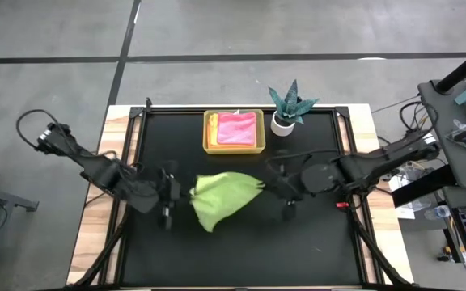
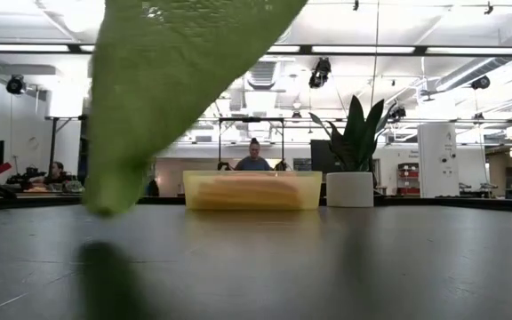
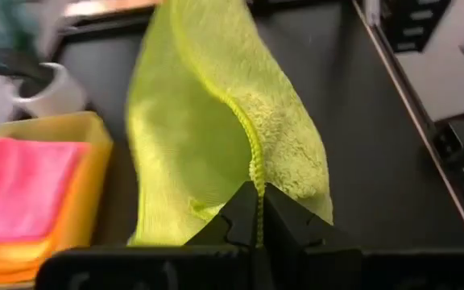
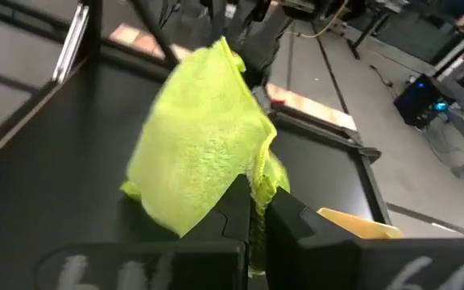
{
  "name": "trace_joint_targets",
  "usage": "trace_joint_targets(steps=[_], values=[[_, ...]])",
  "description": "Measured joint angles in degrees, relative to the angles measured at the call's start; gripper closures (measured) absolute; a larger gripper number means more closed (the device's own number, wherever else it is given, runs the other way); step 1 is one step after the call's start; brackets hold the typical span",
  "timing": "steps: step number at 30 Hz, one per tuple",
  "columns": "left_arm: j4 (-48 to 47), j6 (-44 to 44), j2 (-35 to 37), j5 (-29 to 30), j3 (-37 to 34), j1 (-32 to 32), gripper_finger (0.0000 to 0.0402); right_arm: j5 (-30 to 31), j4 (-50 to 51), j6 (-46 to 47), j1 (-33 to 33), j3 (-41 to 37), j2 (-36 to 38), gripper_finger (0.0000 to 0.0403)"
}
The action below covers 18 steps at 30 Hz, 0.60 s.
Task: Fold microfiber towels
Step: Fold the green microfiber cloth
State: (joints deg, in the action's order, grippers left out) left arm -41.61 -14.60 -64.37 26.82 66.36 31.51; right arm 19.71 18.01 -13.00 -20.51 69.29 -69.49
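Grippers first: the left gripper (image 3: pixel 258 216) is closed on a hemmed edge of the lime green towel (image 1: pixel 221 196), and the right gripper (image 4: pixel 252 211) is pinched on the opposite corner; between them the cloth hangs lifted over the middle of the black table (image 1: pixel 314 250), sagging to a point that, in the low view, dangles just above the surface. Judging by this, the step in hand is spreading the lime green towel ahead of its first fold; the next move calls for both arms to draw apart until the cloth is taut, then lower it flat, since the slack side would otherwise bunch. Behind them, at the far edge, the yellow tray (image 1: pixel 209 133) already holds the pink towel (image 1: pixel 236 128) lying on an orange-yellow one (image 3: pixel 6 262); the small plant (image 1: pixel 288 105) stands just beside the tray.
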Motion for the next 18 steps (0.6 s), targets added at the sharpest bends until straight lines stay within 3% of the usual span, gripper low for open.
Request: trace_joint_targets(steps=[4, 9, 13, 18], values=[[-2.3, 0.0, 1.9, 1.8, 1.4, -0.5, 0.0401, 4.3, 6.9, 0.4, 0.2, 4.5, 1.1, 0.0394], [-9.2, -0.1, 2.2, 2.6, 1.6, -3.0, 0.0401, 16.9, 14.3, -0.9, 1.5, 7.8, 0.2, 0.0394], [-10.7, -0.3, 1.9, 5.9, 1.7, -5.9, 0.0402, 7.3, 16.5, -1.7, 3.8, 8.2, 0.3, 0.0394], [-10.5, 4.1, 1.9, 11.6, 2.7, -8.6, 0.0402, 14.9, 17.4, -3.9, 5.5, 8.3, 0.3, 0.0394]])
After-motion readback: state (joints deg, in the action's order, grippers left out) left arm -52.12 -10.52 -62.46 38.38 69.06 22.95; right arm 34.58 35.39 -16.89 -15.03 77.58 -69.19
